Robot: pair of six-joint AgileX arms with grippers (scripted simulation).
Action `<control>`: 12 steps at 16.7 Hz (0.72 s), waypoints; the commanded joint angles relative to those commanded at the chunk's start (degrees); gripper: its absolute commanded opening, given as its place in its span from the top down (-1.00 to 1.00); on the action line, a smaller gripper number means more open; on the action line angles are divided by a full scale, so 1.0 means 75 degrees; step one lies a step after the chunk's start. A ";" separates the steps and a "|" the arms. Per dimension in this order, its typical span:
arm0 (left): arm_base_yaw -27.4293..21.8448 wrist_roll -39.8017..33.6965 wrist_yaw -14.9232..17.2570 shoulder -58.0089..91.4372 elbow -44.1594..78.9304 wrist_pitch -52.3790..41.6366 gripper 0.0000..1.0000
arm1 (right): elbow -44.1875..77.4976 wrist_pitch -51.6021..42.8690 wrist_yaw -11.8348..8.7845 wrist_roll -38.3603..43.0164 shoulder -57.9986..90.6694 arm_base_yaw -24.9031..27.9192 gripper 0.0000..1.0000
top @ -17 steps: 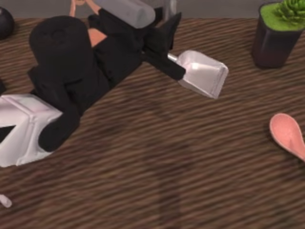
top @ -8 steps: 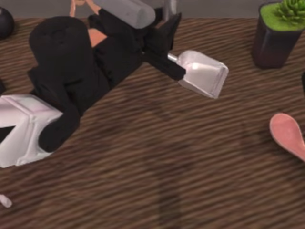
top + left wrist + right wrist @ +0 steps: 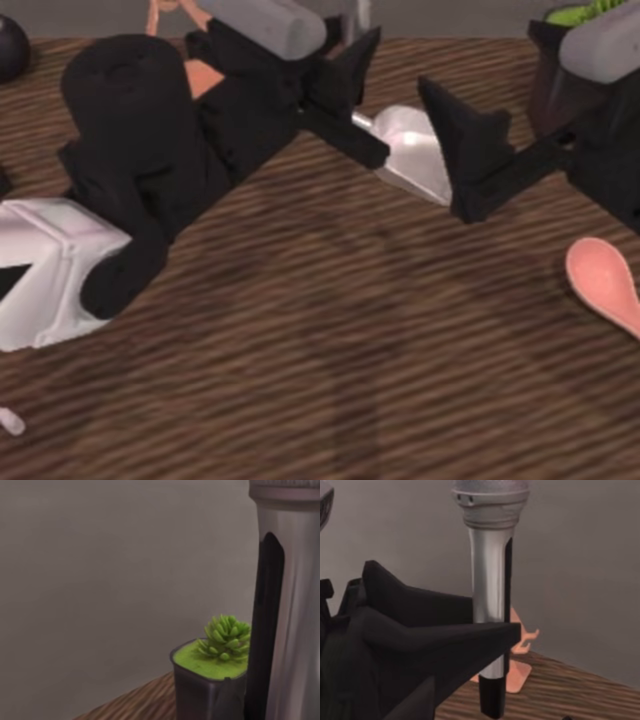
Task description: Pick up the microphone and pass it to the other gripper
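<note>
- The left end effector (image 3: 495, 625) is shut tight on the microphone (image 3: 490, 605). It holds it standing up, near the top middle of the top view.
- The right end effector (image 3: 441, 150) is wide open, just beside it, above the scoop (image 3: 405, 145).
- If the right one closes off-centre, it could knock the microphone crooked.
- If the left lets go too soon, the microphone could fall onto the scoop.
- The counter (image 3: 300, 350) is brown, stripy wood. The wall behind is plain grey.

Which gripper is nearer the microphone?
Left. The left gripper is clamped around the upright microphone; the right gripper hangs apart, over the silver scoop.
</note>
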 joint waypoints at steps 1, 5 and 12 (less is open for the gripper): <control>0.0000 0.0000 0.0000 0.0000 0.0000 0.0000 1.00 | 0.0207 0.0094 0.0013 0.0005 0.0267 0.0180 -1.00; 0.0000 0.0000 0.0000 0.0000 0.0000 0.0000 1.00 | 0.0526 0.0241 0.0034 0.0012 0.0671 0.0454 -1.00; 0.0000 0.0000 0.0000 0.0000 0.0000 0.0000 1.00 | 0.0971 0.0391 0.0015 0.0014 0.1210 0.0423 -1.00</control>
